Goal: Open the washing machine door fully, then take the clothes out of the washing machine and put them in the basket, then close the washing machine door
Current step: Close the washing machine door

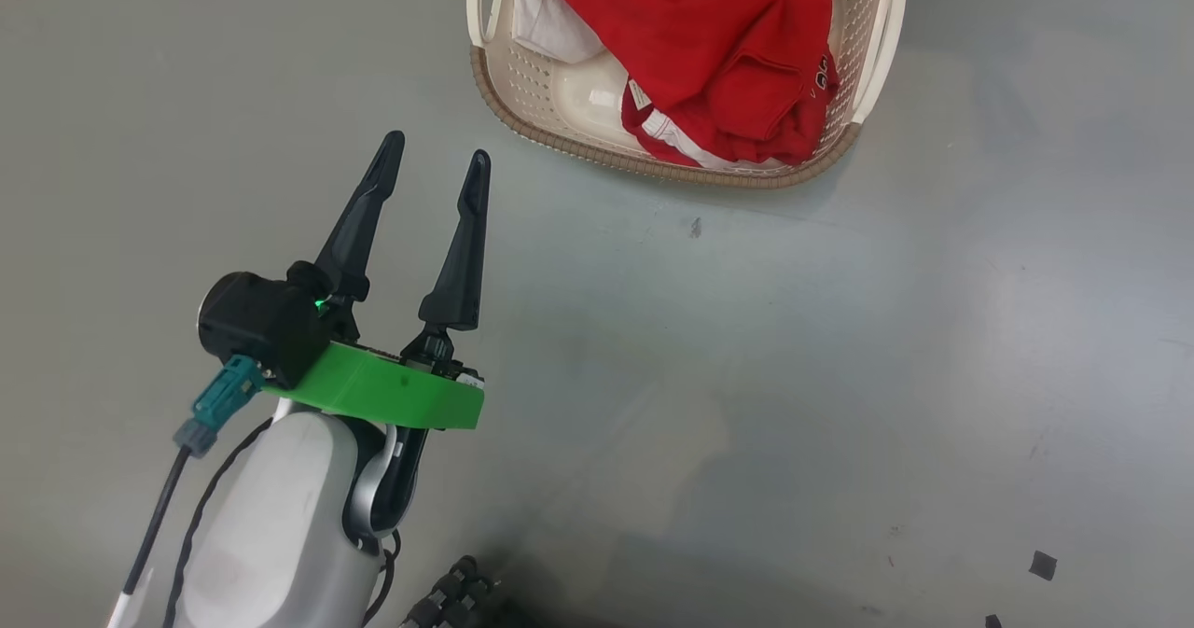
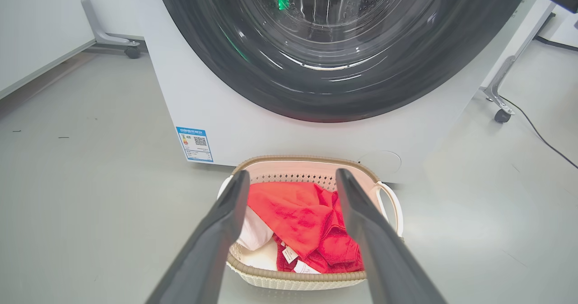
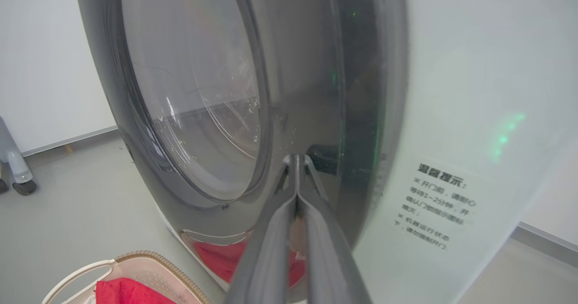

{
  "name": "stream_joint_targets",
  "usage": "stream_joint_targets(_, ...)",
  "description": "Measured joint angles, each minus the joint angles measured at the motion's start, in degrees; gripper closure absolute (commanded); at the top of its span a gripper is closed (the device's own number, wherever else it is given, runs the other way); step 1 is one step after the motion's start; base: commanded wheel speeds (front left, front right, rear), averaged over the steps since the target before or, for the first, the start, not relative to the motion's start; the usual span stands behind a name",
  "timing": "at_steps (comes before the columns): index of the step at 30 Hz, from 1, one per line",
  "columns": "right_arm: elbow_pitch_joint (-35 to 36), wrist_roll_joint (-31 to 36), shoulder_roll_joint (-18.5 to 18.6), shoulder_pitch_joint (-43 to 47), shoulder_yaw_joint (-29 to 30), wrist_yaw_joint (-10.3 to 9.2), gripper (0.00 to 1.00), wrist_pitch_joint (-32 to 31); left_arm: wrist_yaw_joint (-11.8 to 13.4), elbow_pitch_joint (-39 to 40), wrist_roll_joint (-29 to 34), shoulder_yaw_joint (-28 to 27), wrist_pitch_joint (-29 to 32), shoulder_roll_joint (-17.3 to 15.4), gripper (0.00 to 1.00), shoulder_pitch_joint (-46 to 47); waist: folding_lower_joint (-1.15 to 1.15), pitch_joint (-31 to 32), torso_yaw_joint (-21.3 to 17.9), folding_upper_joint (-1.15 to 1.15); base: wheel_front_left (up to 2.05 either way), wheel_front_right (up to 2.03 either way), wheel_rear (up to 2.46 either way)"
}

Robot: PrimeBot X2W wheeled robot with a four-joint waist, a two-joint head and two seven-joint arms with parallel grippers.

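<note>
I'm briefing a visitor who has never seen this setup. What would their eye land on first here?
The bright red clothes heaped in the cream basket stand out first. Right behind the basket looms the glossy black round door of the white washing machine. The left claw hangs open near the basket; the right claw is shut, pointing at the door's rim.

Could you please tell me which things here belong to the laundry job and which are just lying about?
Job: washer, door, basket, clothes.
Lying about: floor scraps, cable, wheeled stand.
</note>
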State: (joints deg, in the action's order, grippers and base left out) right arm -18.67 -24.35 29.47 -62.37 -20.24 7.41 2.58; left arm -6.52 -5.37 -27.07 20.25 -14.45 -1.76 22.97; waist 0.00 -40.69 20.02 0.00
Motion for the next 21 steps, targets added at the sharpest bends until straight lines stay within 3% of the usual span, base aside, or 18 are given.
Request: stream_joint_targets(21,-7.3,0.7,-2.0,-3.1,0.6,-0.48,1.00,3.9,-0.4,-1.7,-1.3,0.2,0.0,0.3,0.00,1.3,0.00,-0.5,1.1,0.00,0.00,0.00,0.00)
